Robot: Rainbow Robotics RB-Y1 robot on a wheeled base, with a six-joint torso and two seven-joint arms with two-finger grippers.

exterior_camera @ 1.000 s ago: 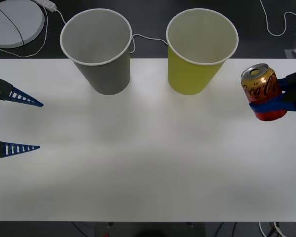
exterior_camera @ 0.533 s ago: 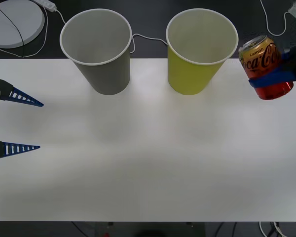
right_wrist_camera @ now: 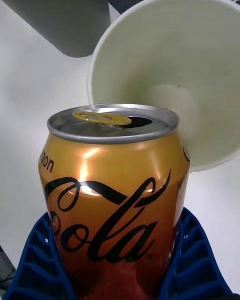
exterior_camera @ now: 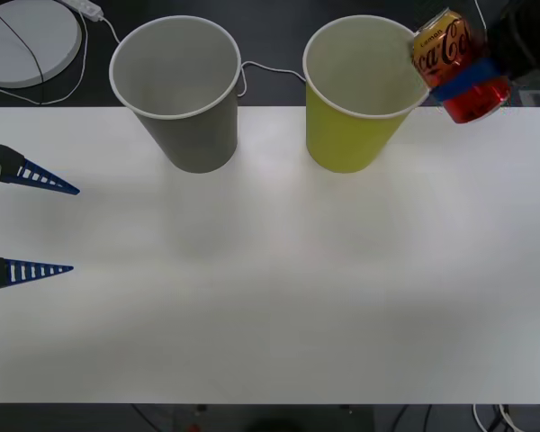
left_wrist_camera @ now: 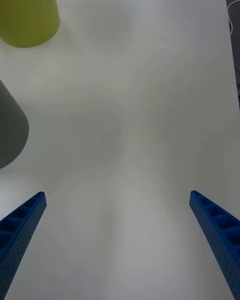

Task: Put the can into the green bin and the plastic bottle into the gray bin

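The can [exterior_camera: 457, 65] is squeezed in the right claw [exterior_camera: 472, 81], tipped beside the green bin's [exterior_camera: 364, 135] rim, and should be moved over its mouth before being dropped; the left claw [exterior_camera: 18, 220] is spread wide.

One can [exterior_camera: 457, 65], two bins [exterior_camera: 175, 90]

Tilted can [exterior_camera: 457, 65] beside green bin [exterior_camera: 367, 90]

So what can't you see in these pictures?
- Bottom of the can: right wrist view, cut off by the lower edge.
- Floor of the gray bin: front view, too shadowed to tell.
- Left gripper's body: front view, cut off by the edge.
- Green bin's rim: left wrist view, cut off.
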